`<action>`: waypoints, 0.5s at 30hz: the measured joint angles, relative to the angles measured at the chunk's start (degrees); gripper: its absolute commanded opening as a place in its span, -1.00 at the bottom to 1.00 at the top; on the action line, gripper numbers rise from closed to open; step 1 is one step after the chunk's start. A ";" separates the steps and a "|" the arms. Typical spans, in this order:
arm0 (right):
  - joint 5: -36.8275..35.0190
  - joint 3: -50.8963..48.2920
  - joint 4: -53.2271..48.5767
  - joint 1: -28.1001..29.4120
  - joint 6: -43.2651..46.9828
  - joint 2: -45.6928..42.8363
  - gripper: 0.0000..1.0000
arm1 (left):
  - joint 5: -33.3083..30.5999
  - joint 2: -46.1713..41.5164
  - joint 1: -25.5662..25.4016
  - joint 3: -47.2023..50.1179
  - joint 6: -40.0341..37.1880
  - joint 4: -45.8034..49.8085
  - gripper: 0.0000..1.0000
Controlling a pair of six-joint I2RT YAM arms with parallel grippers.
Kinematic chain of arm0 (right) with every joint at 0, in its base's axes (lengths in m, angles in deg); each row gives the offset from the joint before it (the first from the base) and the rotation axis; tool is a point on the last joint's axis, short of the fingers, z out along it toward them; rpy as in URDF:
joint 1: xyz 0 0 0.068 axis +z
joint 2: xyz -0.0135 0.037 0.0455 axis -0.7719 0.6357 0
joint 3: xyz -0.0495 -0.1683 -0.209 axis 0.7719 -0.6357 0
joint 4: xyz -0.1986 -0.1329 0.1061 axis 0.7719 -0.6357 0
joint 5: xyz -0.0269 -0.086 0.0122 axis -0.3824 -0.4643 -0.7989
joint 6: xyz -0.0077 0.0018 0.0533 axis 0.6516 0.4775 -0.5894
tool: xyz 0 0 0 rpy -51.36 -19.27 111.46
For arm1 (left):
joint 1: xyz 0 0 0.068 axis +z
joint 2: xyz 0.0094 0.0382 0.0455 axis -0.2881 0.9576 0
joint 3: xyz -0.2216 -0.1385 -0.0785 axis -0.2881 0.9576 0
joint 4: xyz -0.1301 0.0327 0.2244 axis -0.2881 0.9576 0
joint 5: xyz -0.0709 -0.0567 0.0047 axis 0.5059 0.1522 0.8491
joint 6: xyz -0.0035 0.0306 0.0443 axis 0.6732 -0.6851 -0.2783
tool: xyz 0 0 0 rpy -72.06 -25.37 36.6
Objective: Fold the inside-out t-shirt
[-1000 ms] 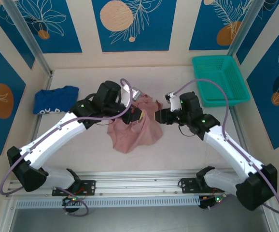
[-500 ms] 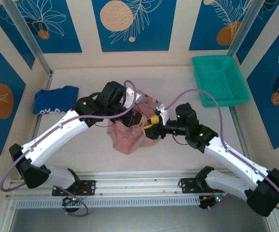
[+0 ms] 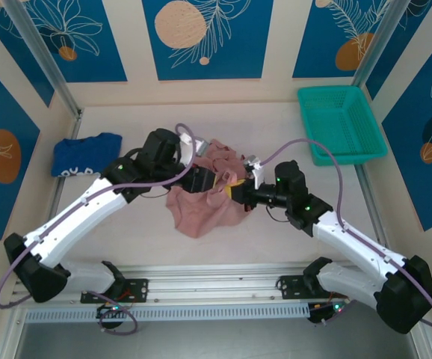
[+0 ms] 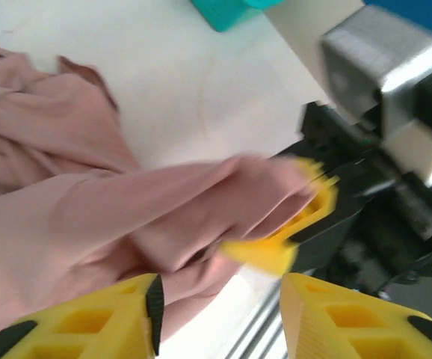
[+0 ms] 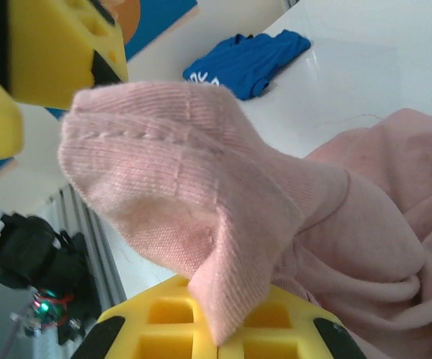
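Dusty-pink t-shirt (image 3: pixel 197 211) lies bunched on the worktop (image 3: pixel 276 127), unfolded (all folding remains), its edge pinched in the right claw (image 3: pixel 235 193); left claw (image 4: pixel 220 303) jaws stand parted.

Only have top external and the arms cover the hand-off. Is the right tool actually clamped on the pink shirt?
Observer: Yes. The left wrist view shows the right tool shut on a fold of the t-shirt.
Operator: Is the left tool gripping too?
Observer: No. The left tool is open, its jaws wide apart and not clamped on the cloth.
Operator: Which part of the shirt is pinched?
Observer: The right wrist view shows a bunched edge with a line of stitching. I can't tell which hem it is.
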 measured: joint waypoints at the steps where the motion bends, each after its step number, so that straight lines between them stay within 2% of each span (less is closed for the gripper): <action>1: 0.87 -0.94 1.20 -0.98 -1.49 -0.37 -1.00 | -0.26 -1.49 0.81 2.36 0.79 -1.29 0.04; 4: 2.89 -3.02 4.63 -3.37 -5.84 -0.85 -1.00 | 0.50 -6.08 3.23 11.39 4.55 -6.56 0.08; 7: 4.13 -4.02 7.04 -4.04 -8.61 -1.11 -1.00 | 2.62 -6.88 3.80 18.03 8.68 -11.30 0.09; 11: 5.22 -4.66 9.38 -4.24 -10.40 -1.49 -1.00 | 4.94 -3.58 3.80 23.06 14.25 -17.92 0.11; 15: 5.46 -4.90 10.73 -4.28 -11.34 -1.66 -1.00 | 7.04 1.03 3.82 24.04 18.47 -24.35 0.13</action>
